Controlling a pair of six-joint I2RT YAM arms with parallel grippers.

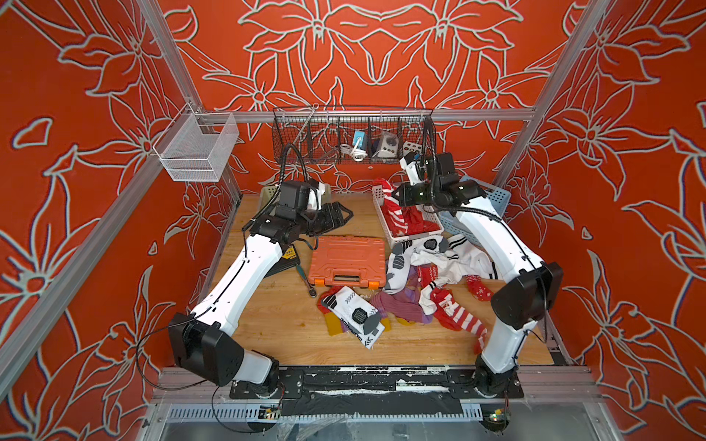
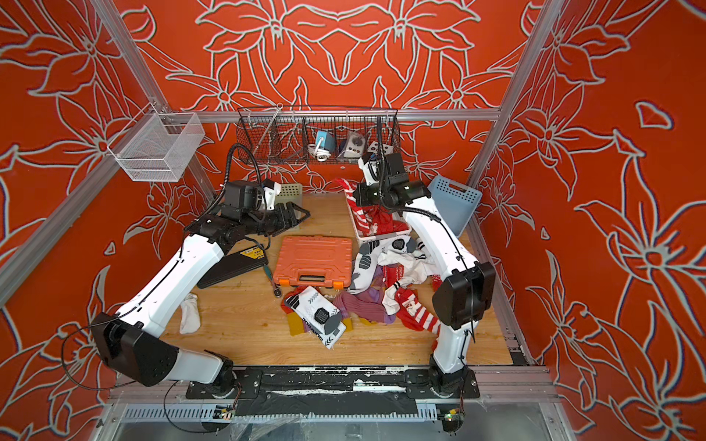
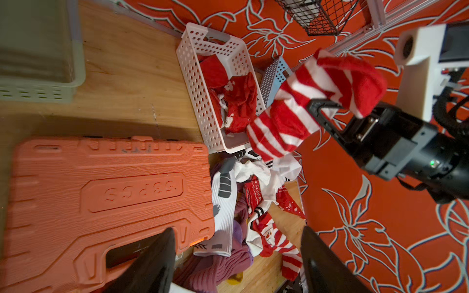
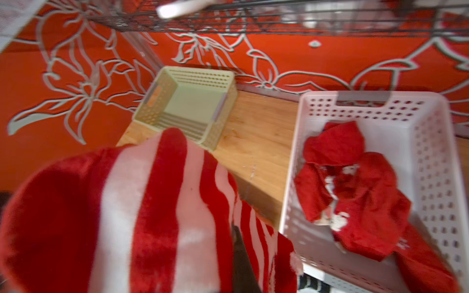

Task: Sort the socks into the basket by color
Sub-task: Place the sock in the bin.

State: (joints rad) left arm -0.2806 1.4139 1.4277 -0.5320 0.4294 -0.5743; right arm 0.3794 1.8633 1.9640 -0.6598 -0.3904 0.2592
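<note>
The right gripper [image 3: 322,106] has its jaws clamped shut on a red-and-white striped sock [image 3: 289,121], which dangles in the air right of centre in the left wrist view. In both top views that sock sits just above centre, over the upper left corner of the white basket [image 1: 382,219]; whether its loose end touches the rim I cannot tell. Other red socks [image 4: 355,182] lie crumpled inside that basket. A blue basket [image 1: 494,196] stands tilted just right of the white one, partly behind the right arm, and a green basket [image 2: 289,189] sits at the back of the worktop [image 1: 275,324], left of centre. The left gripper [image 3: 237,229] hovers left of centre with its jaws spread wide and nothing between them, near the upper left corner of the orange tool case [image 1: 345,261]. A heap of socks [image 1: 424,275], white, purple and red mixed, lies on the worktop to the right of the case and below the white basket. One white sock [image 2: 190,313] lies alone at the lower left, beside the left arm.
</note>
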